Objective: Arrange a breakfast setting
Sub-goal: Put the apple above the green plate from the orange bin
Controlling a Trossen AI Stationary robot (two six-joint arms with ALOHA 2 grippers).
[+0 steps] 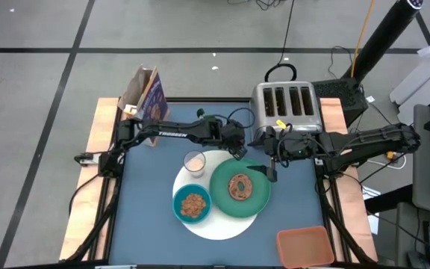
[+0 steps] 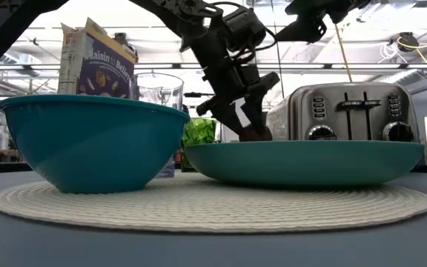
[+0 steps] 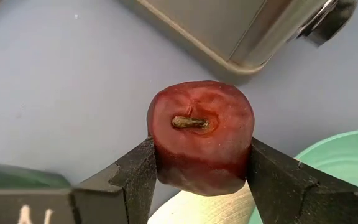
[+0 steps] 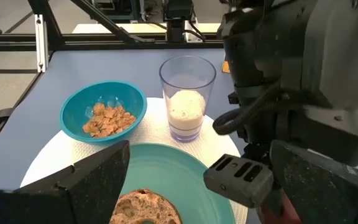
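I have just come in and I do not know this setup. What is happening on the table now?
The left gripper holds a dark-red fruit near the toaster, beside the green plate. The plate carries a bagel and sits on the white mat with a teal bowl of cereal and a glass. The right gripper waits open over the plate.
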